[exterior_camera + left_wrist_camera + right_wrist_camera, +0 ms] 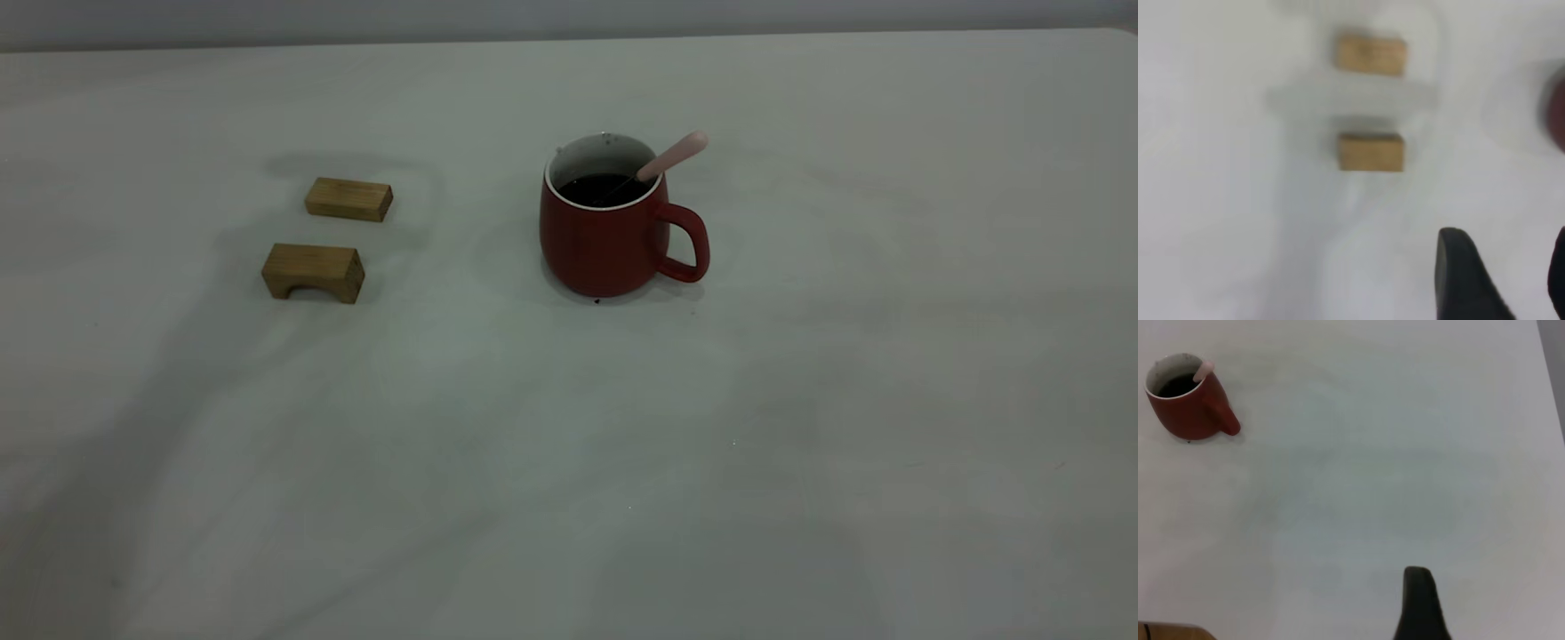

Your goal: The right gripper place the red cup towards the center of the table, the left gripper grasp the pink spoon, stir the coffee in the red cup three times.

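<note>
squat dark-red ceramic cup, glossy, wider at the belly, white inside, loop handle pointing right, stands near the middle of the plain off-white table. flat dark brown-black coffee sits a little below the rim. slim pink spoon stands in the cup: pale rounded handle leans out over the right rim, thin grey neck dips into the coffee, bowl submerged and not visible.

left of the cup, well apart from it: two tan wooden blocks, visible grain. far one is a plain rectangular block; near one is an arched block with a curved cut-out under it.

exterior view shows no arm or gripper at all, only soft shadows on the table.

left wrist view: left gripper high above the table, dark tapered fingers spread with bare table between them, holding nothing. both blocks lie beyond it, blurred; a red sliver of the cup shows at the frame edge. spoon not seen here.

right wrist view: only one dark finger of the right gripper in frame, so cannot tell whether it is spread or closed. cup with spoon is well apart from it, far across bare table. a tan corner at the frame edge, unidentifiable.
</note>
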Tool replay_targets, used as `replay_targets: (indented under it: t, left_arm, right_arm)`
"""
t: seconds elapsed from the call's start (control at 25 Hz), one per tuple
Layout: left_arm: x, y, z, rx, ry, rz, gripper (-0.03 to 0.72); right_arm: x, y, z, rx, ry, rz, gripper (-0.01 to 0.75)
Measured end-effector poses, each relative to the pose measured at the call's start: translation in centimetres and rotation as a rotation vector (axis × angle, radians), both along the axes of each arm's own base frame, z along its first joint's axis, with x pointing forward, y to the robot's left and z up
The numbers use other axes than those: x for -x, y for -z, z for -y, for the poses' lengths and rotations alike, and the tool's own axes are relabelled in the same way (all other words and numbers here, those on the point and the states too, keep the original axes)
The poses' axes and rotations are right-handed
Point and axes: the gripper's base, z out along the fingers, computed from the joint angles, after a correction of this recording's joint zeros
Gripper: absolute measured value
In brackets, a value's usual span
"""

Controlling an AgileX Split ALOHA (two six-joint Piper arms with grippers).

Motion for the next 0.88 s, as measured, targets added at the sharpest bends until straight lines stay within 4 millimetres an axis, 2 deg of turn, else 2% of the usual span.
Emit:
replay_targets:
  t: [0.12, 0.2, 0.28, 0.52, 0.68, 0.88]
  left_arm:
    - [1.9, -1.6, -0.7, -0.021, 0.065, 0.015, 0.389]
    - [4.1, -1.7, -1.5, -0.043, 0.084, -0.017, 0.389]
    - [6.9, -1.9, -2.4, -0.064, 0.088, -0.042, 0.389]
    - [16.6, -0.7, -5.7, -0.115, 0.094, -0.137, 0.389]
    - [22.8, -1.0, -7.7, -0.106, 0.093, -0.087, 0.389]
    - [28.6, -0.7, -9.8, -0.08, 0.06, 0.009, 0.389]
  right_arm:
    - [0.0, 0.0, 0.0, 0.0, 0.0, 0.0, 0.583]
    - [0.0, 0.0, 0.0, 0.0, 0.0, 0.0, 0.583]
    - [0.0, 0.0, 0.0, 0.0, 0.0, 0.0, 0.583]
    - [0.0, 0.0, 0.0, 0.0, 0.0, 0.0, 0.583]
    - [0.0, 0.0, 0.0, 0.0, 0.0, 0.0, 0.583]
    - [0.0, 0.0, 0.0, 0.0, 0.0, 0.0, 0.583]
